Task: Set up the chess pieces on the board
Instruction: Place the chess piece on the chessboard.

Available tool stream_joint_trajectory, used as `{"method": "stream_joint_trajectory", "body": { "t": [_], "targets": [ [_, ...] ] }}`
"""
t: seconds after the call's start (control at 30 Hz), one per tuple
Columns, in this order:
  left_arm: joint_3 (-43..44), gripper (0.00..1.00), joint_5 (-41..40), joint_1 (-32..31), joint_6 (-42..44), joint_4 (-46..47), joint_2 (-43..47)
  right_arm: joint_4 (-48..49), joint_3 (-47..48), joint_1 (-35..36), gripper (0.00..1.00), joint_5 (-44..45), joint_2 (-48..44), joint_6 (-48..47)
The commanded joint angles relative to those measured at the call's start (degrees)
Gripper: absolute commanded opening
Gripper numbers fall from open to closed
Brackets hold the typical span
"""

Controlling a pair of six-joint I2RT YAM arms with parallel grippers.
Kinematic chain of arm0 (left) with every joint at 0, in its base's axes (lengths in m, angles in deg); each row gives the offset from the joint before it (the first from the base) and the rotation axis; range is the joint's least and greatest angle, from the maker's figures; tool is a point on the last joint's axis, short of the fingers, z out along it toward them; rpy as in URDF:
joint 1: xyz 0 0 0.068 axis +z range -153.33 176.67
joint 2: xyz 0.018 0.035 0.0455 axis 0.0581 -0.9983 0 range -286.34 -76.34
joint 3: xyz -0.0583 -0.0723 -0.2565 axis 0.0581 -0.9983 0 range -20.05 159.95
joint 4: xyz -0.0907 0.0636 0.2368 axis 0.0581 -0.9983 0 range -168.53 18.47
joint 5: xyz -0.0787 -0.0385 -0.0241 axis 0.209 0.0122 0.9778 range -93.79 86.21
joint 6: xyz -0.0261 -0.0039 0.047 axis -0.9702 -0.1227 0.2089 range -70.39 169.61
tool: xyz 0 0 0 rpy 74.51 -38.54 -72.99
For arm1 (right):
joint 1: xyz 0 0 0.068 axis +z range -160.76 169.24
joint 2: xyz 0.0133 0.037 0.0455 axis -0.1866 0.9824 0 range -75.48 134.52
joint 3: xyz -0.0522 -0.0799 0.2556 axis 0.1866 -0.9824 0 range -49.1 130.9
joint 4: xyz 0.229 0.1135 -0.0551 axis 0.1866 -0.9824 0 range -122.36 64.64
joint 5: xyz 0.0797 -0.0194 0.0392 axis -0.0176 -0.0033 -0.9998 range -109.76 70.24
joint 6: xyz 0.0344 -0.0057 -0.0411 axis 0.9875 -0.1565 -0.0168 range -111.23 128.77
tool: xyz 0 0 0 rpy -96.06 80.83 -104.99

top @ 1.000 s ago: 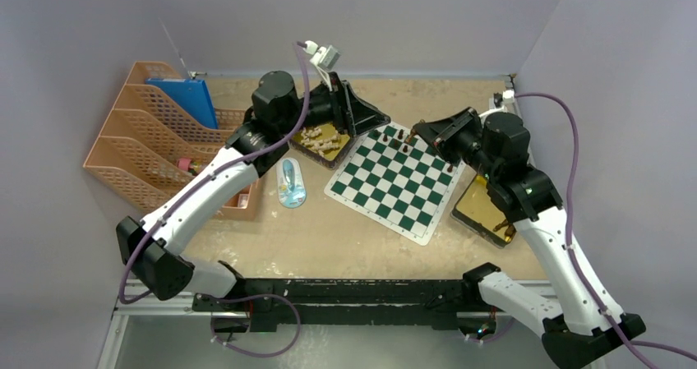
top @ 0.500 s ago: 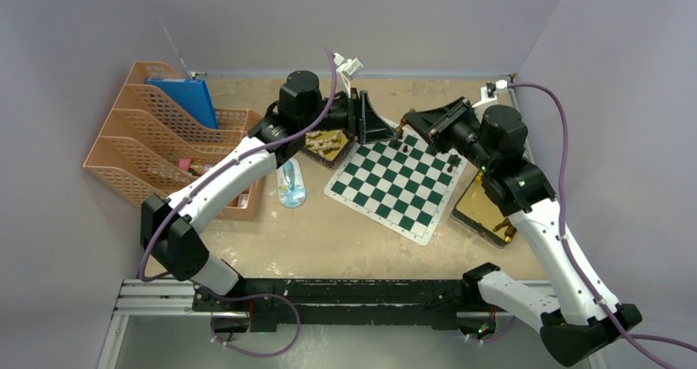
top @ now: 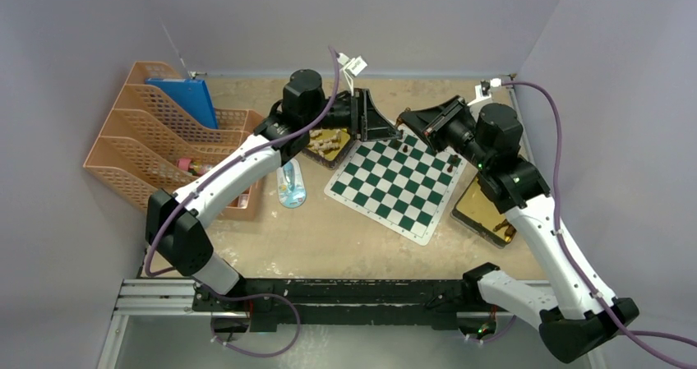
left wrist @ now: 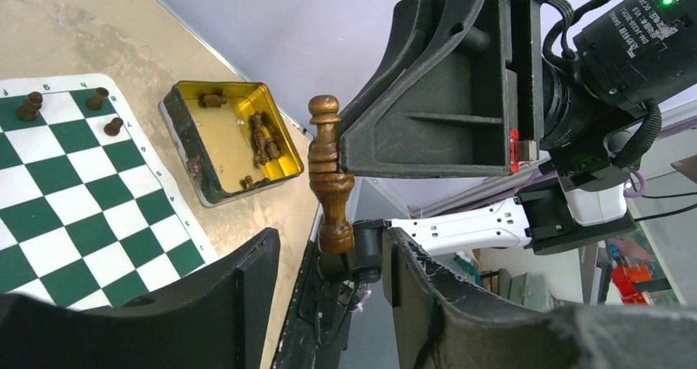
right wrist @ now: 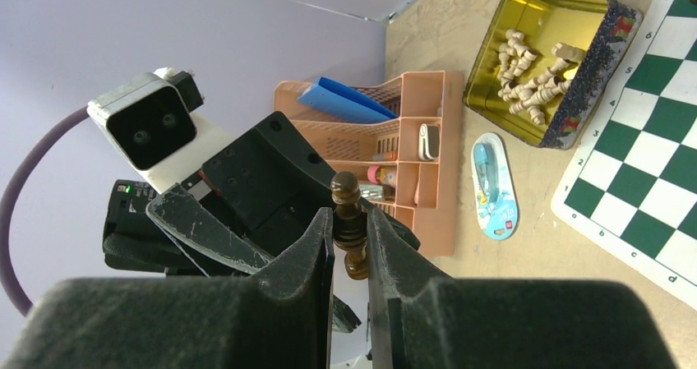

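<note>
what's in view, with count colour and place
green-white checked chess mat: one, table centre
dark brown wooden chess pieces: several, mat's far edge
another dark brown piece: one, midair by mat's far corner
gold rectangular tin: one, mat's left, holds pale beige pieces
second gold tin: one, mat's right, holds dark pieces
peach plastic file rack: one, far left, blue folder inside
light blue oval item: one, beside rack
right hand: one, black, shut on that piece
left hand: one, black, open around it

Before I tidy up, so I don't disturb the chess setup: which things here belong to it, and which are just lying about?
Job: board; dark piece in right gripper; dark pieces on board; pale-piece tin; dark-piece tin.
Lying about: orange file rack; blue folder; blue dispenser.
</note>
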Motion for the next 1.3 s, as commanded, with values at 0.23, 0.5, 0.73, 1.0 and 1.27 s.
{"method": "stream_joint_trajectory", "body": {
  "t": [0.23,0.5,0.73,1.0,1.27],
  "targets": [
    [2.9,0.25,1.1,0.3,-1.1,3.9,-0.6,3.0,1.0,0.4,0.04,-2.7,-0.6,-1.9],
    [1.7,0.0,1.7,0.3,0.9,4.8,0.2,2.8,0.7,0.3,0.17,-4.5,-2.2,-4.8],
    [-0.3,0.0,3.4,0.3,2.9,6.4,1.3,1.9,0.8,0.3,0.24,-5.2,-3.2,-5.1],
    [-2.5,0.0,4.8,0.2,5.8,7.1,2.6,1.6,0.7,0.3,0.31,-6.4,-3.7,-5.9],
    [-4.2,0.0,6.7,0.2,9.4,6.8,4.5,0.8,1.7,0.2,0.37,-6.8,-3.3,-6.1]
  ]
}}
